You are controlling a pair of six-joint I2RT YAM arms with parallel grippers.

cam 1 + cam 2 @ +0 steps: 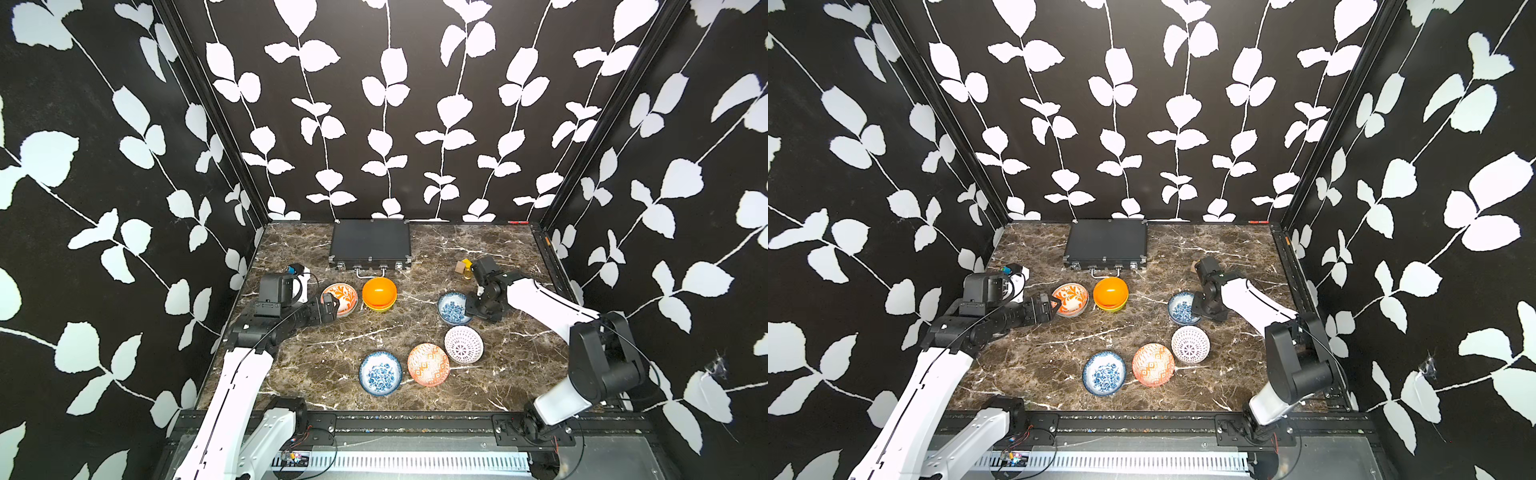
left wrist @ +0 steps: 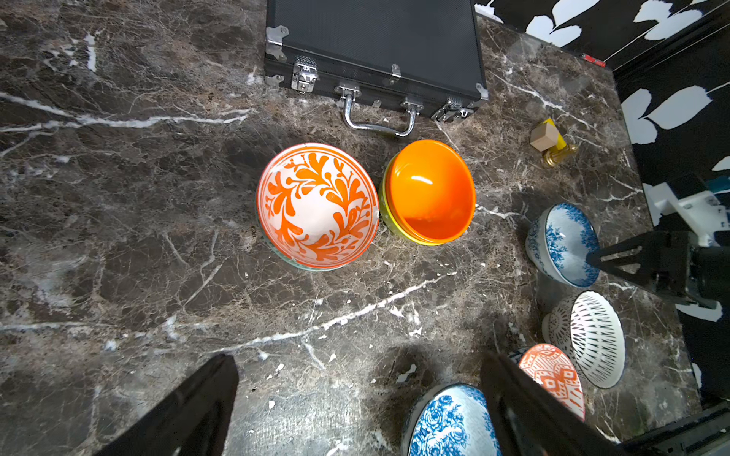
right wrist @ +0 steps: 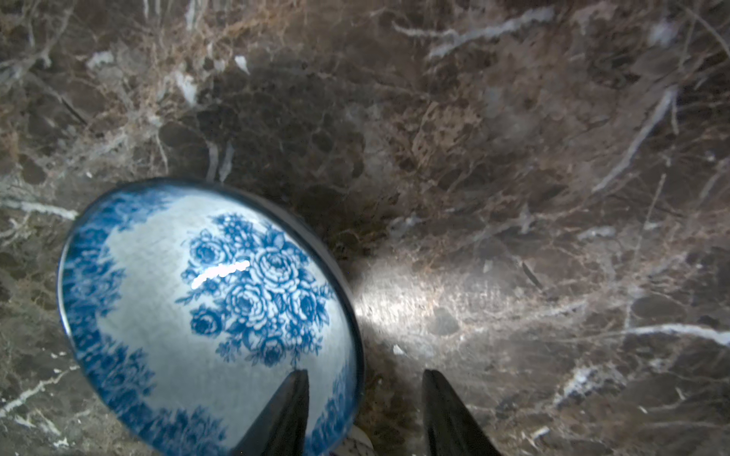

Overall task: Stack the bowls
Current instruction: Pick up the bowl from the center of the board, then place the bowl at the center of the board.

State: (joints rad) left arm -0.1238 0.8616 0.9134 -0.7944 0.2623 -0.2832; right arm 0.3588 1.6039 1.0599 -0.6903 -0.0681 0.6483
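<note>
Your orange bowl (image 1: 379,291) nests in the yellow bowl (image 2: 387,213), orange-leaf bowl (image 1: 343,296) just beside; far blue-floral bowl (image 1: 452,308), near blue-floral bowl (image 1: 380,372), geometric bowl (image 1: 428,364), dotted bowl (image 1: 463,344) sit singly.

I count eight bowls (image 1: 428,364) on my feed — two of them blue-floral — plus one black case (image 1: 371,243) and two small blocks (image 2: 541,137), one tan, one yellow.

**Brown, white-veined marble worktop** (image 1: 316,365). Back: flat black case with metal latches (image 1: 371,241). Centre: plain orange bowl (image 1: 379,291) nested in yellow bowl (image 2: 389,225), beside orange-leaf bowl (image 1: 340,297) on grey-green bowl (image 2: 316,269). Right: small yellow and tan blocks (image 1: 462,266), blue-floral white bowl (image 1: 453,308). Front: second blue-floral bowl (image 1: 380,373), orange-geometric bowl (image 1: 428,364), purple-dotted white bowl (image 1: 463,344)
</note>
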